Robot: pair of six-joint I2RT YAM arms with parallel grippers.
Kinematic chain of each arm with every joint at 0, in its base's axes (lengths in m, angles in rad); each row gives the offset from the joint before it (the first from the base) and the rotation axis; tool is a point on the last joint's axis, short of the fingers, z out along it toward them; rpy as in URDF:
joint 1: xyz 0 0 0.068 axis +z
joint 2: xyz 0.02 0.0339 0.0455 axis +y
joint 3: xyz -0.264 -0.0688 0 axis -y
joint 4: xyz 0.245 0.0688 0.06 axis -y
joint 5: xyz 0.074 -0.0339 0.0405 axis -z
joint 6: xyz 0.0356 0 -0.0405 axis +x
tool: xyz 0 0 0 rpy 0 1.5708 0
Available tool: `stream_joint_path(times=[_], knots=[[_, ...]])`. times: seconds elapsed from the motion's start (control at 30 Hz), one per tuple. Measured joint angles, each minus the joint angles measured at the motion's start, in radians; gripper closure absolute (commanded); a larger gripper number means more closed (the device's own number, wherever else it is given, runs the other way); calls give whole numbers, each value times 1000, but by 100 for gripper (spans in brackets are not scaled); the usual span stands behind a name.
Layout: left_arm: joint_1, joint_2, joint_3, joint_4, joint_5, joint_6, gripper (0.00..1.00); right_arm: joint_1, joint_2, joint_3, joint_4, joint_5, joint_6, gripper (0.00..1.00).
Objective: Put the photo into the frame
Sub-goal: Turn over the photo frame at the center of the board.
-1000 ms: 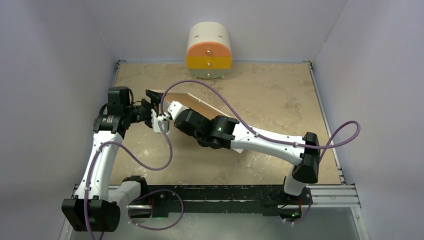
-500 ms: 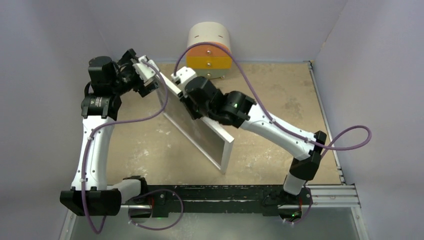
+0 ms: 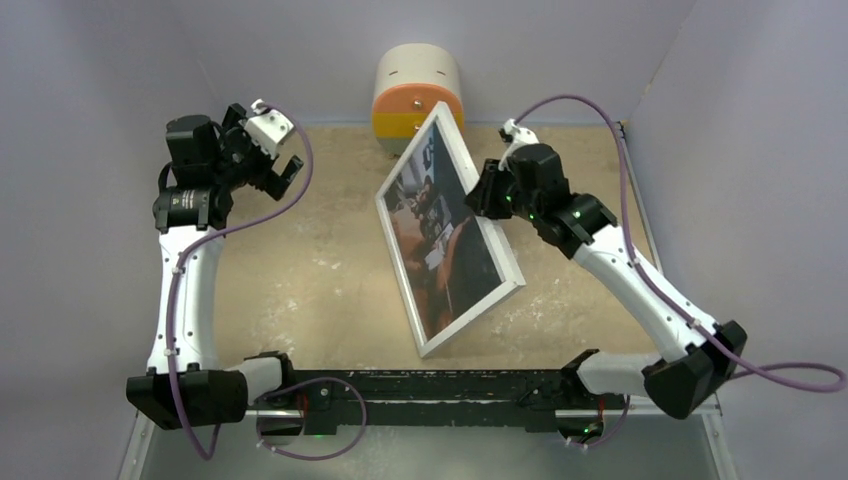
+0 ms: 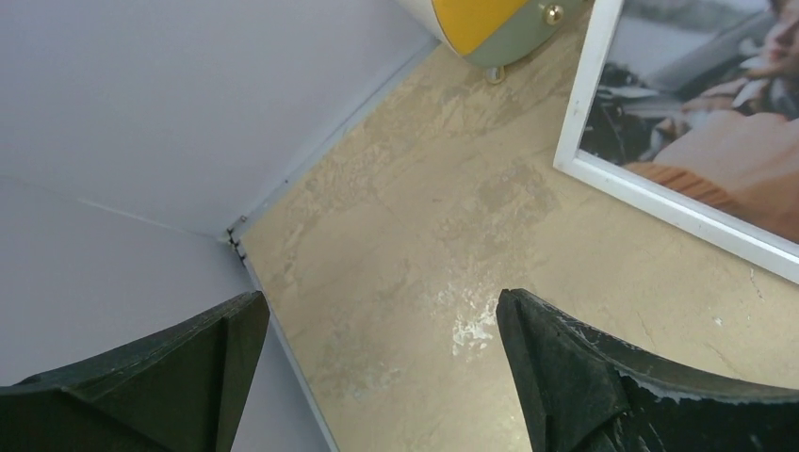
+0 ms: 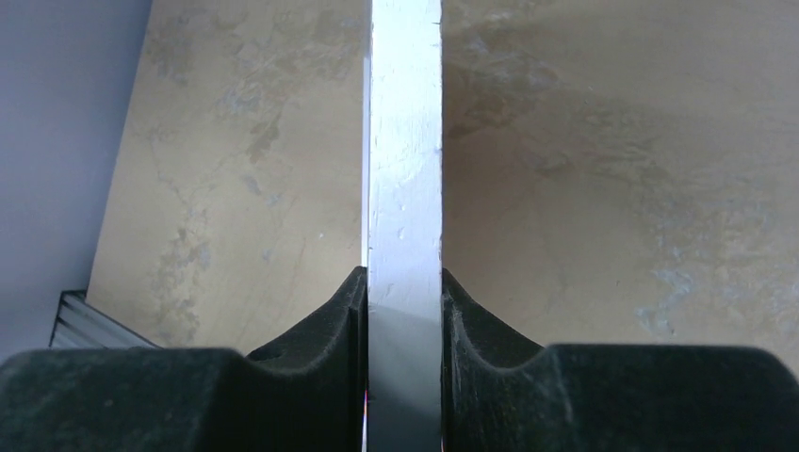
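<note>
The white frame (image 3: pixel 403 275) stands tilted in the middle of the table, its front turned up and to the left. Behind its glass shows the photo (image 3: pixel 445 245), dark with orange-brown tones. My right gripper (image 3: pixel 487 192) is shut on the frame's far right rim; in the right wrist view the white edge (image 5: pixel 403 141) runs straight between the right gripper's (image 5: pixel 403 282) two pads. My left gripper (image 3: pixel 275 165) hangs open and empty at the far left, apart from the frame. In the left wrist view the left gripper (image 4: pixel 382 325) frames bare table, with the frame's rim (image 4: pixel 589 104) and photo (image 4: pixel 716 122) at the upper right.
A rounded drawer unit (image 3: pixel 418 100) in cream, orange, yellow and green stands against the back wall, just behind the frame's top corner, and also shows in the left wrist view (image 4: pixel 490 24). Walls close in three sides. A black rail (image 3: pixel 450 385) runs along the near edge.
The frame has been turned over from back-up to picture-up and swung right with the right arm. The left gripper has opened wide, let go and drawn back to the far left.
</note>
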Motion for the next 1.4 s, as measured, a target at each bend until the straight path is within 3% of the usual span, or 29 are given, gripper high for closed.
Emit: stream_joint_path(times=[0.27, 0.4, 0.6, 0.8, 0.9, 1.0, 1.17, 1.3, 1.4], knots=[[32, 44, -124, -35, -14, 19, 0, -87, -303, -480, 248, -11, 188, 95], [38, 144, -194, -66, -53, 56, 0, -91, -363, -678, 360, -11, 293, 97], [64, 259, -245, -109, -77, 80, 0, -97, -315, -879, 581, -30, 390, 98], [76, 261, -259, -90, -67, 79, 0, -101, -126, -904, 767, -42, 410, 95], [76, 260, -277, -69, -58, 79, 0, -103, -12, -903, 851, -59, 410, 80], [76, 259, -294, -61, -58, 79, 0, -106, 71, -900, 900, -84, 409, 52], [76, 241, -327, -45, -51, 79, 0, -111, 116, -898, 906, -100, 399, 18], [76, 227, -341, -35, -38, 79, 0, -115, 114, -885, 913, -112, 382, 2], [76, 225, -348, -22, -29, 79, 0, -124, 114, -868, 892, -116, 362, 1]])
